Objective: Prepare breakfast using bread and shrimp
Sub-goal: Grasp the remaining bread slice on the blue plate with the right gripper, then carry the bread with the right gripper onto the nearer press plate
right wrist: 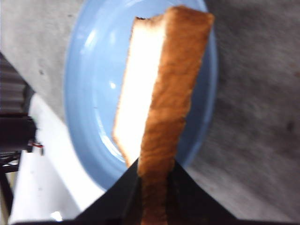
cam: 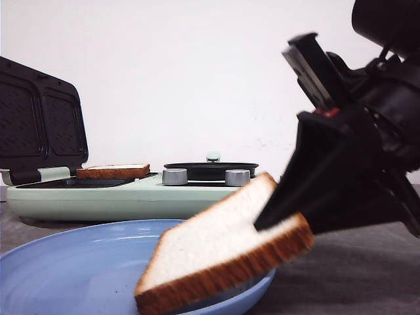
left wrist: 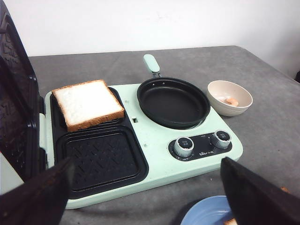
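Across the front view's lower centre: square white bread slice with brown crust (cam: 226, 256), tilted, pinched at one corner by black right pincer (cam: 279, 220), raised over round blue plate (cam: 79, 269), probably for carrying to the mint-green breakfast maker (cam: 125, 193).

Left wrist view: second toasted-edged slice (left wrist: 87, 103) already in the upper-left grill tray; empty black frying pan (left wrist: 173, 101); cream bowl (left wrist: 229, 97) holding orange shrimp (left wrist: 231, 101), unseen elsewhere; left pincer (left wrist: 150, 197) spread, empty.

Right wrist view: crust clamped edge-on at bottom centre, grip narrow, slip possible.
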Robot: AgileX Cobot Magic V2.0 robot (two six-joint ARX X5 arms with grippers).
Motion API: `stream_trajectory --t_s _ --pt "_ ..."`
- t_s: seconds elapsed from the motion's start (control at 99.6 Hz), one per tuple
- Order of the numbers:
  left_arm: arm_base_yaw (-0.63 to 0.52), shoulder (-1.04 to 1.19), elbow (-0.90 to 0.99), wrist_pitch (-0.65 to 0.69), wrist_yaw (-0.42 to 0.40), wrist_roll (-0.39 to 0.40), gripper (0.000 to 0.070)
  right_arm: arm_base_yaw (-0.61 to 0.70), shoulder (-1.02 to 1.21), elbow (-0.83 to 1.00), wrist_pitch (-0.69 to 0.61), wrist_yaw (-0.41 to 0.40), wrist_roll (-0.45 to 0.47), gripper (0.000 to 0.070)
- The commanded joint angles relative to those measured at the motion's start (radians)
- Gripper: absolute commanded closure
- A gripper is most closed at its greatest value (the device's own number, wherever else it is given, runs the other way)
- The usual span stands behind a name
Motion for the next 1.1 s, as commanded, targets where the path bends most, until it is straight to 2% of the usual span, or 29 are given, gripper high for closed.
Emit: stream_trajectory --t_s 0.0,0.171,0.552,0.672,0.893,1.094 --pt "0.001 0.004 0.004 0.008 -0.006 -0.002 0.0147 0.010 -0.005 0.004 0.057 -0.010 0.026 0.0700" --pt "0.001 0.003 0.004 0.009 -0.041 -0.002 0.0147 0.007 -0.009 0.011 0.174 -0.007 0.081 0.0700" --pt "0.001 0.003 0.004 0.006 -0.085 0.003 0.0147 -0.018 0.003 0.196 0.177 0.000 0.077 0.0700" --pt "0.001 0.003 0.004 -0.022 -0.085 0.008 0.0147 -0.023 0.038 0.311 0.137 -0.006 0.058 0.0700" --pt "0.001 -0.031 0.004 -0.038 -0.104 0.008 0.0147 -0.023 0.190 0.581 -0.019 -0.008 -0.053 0.0700" --pt "0.001 -0.073 0.004 -0.066 -0.126 0.008 0.0147 -0.023 0.386 0.782 -0.061 -0.028 -0.071 0.0700"
